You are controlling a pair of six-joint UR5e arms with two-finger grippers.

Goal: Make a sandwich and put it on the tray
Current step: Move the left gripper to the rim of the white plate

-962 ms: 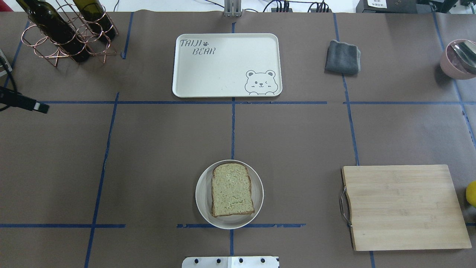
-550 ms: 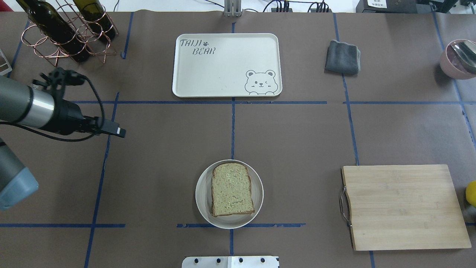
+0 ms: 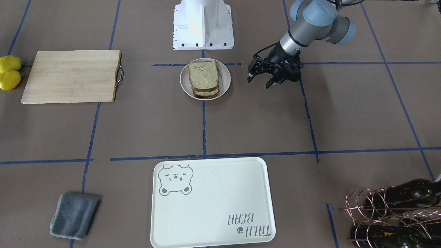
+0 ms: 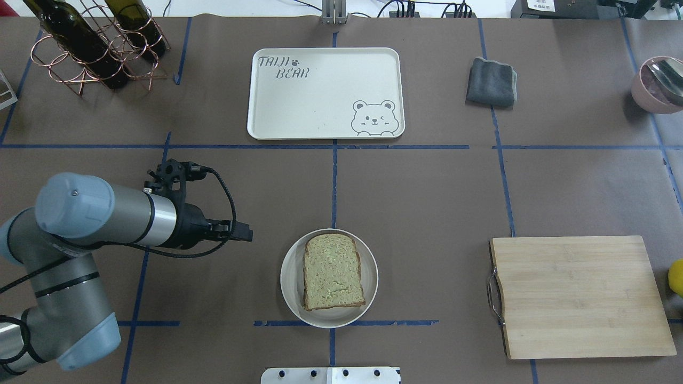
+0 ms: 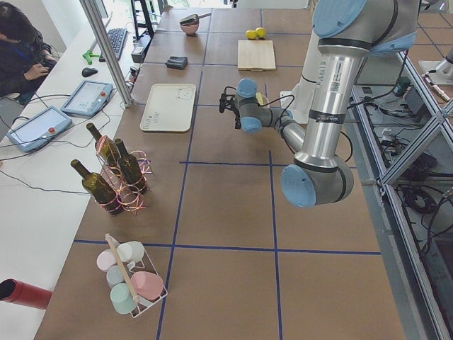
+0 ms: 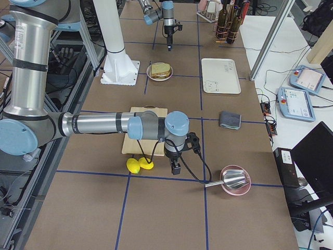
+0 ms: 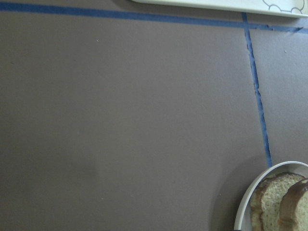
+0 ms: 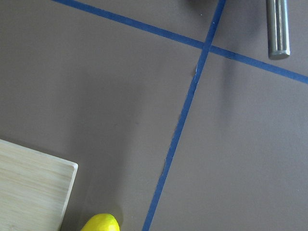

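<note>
Yours to note: sandwich (image 4: 333,272), porous brown-crusted slices stacked on round white plate (image 4: 291,282), lower centre. Smooth cream tray (image 4: 320,96), upper centre. Left gripper (image 3: 259,81) points down beside the plate, fingers spread, empty. Right gripper (image 6: 175,167): open, empty.

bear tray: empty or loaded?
Empty. The cream-white rectangular bear tray is bare; the brown-crusted bread stack sits on the round white plate.

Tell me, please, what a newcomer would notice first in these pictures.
Stacked bread on a round white plate sits mid-table, near the robot's base. The left end effector hovers open beside the plate, apart from it. Across the table lies the big cream tray with a bear drawing, nothing on it.
</note>
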